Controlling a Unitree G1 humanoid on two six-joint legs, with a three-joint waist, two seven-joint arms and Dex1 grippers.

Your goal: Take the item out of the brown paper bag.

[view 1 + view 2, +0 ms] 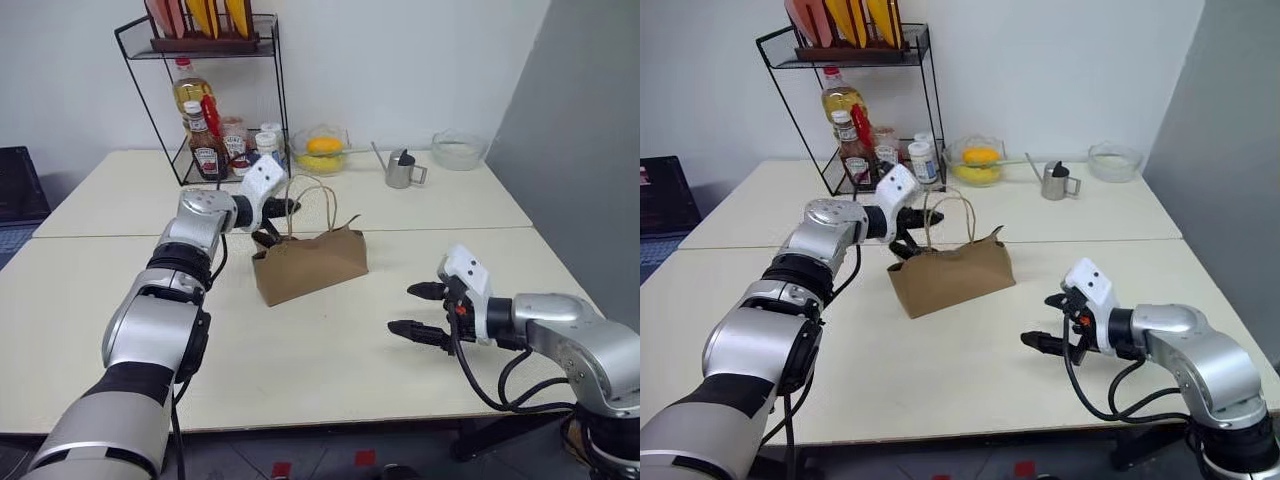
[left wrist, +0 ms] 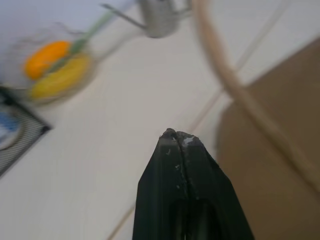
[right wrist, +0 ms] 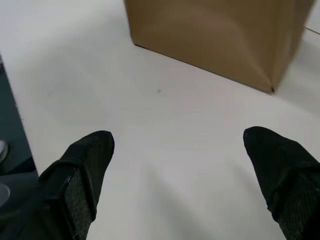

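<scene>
Hovering left tool [image 2: 179, 142] closed at brown paper bag [image 1: 310, 265] rim | right tool [image 3: 180, 150] agape

Even, soft indoor light falls from above on the pale table [image 1: 400, 210], with no glare. The brown paper bag [image 1: 310, 262] casts a faint, short shadow. In the left wrist view the fruit bowl [image 2: 55, 70] and beige handle [image 2: 240, 85] are blurred, perhaps by motion.

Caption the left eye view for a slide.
Left hand, shut, at the brown paper bag's handles; right hand open above the table.
</scene>
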